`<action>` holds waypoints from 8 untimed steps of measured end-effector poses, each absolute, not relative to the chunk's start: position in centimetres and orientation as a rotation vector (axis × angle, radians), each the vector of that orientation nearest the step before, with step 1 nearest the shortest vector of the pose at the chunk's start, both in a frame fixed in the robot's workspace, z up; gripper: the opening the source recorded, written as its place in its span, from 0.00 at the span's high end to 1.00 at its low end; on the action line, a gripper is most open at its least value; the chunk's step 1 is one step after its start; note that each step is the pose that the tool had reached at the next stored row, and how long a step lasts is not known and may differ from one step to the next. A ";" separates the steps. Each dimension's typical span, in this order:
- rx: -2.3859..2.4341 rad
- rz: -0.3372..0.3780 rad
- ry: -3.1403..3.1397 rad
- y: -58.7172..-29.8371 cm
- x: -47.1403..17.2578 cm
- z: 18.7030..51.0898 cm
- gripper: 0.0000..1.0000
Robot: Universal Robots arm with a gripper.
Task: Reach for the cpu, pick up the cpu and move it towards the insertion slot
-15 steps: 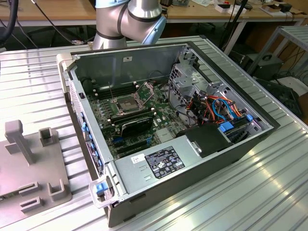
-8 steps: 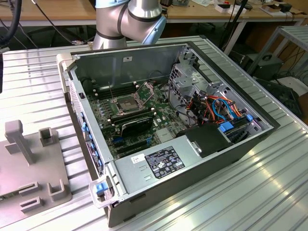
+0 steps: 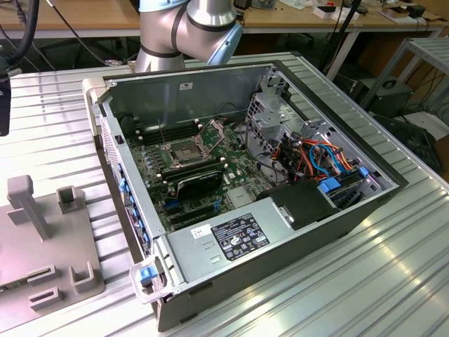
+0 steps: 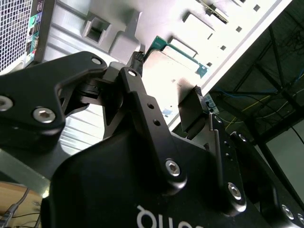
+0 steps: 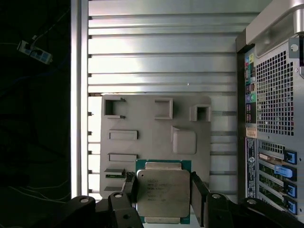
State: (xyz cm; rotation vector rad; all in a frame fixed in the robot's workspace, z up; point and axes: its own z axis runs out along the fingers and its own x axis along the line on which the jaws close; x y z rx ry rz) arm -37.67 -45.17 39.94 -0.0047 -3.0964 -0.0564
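The cpu (image 5: 164, 192) is a thin square chip with a dull silver face and a green border. My gripper (image 5: 162, 179) is shut on it, one black finger against each of two opposite edges. It hangs well above the grey fixture plate (image 5: 152, 137). In the second wrist view the cpu (image 4: 178, 66) sits between the same fingers (image 4: 137, 61) from another angle. The insertion slot (image 3: 184, 151) is the square socket with a dark centre on the motherboard inside the open computer case. Its hinged metal frame (image 3: 214, 130) is tipped up beside it.
The open computer case (image 3: 280, 225) lies on the ribbed aluminium table, with its rear panel (image 5: 270, 123) beside the plate. A black expansion card (image 3: 200, 184) lies just in front of the socket. Grey blocks (image 3: 70, 200) stand on the plate at the exterior view's left. The arm's base (image 3: 186, 31) rises behind the case.
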 end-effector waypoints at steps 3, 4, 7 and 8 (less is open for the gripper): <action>-0.005 -0.056 -3.096 -45.2 -37.5 39.9 0.45; -0.005 -0.056 -3.096 -45.2 -37.5 39.9 0.45; -0.005 -0.056 -3.096 -45.2 -37.4 39.9 0.45; -0.005 -0.056 -3.096 -45.2 -37.4 39.9 0.45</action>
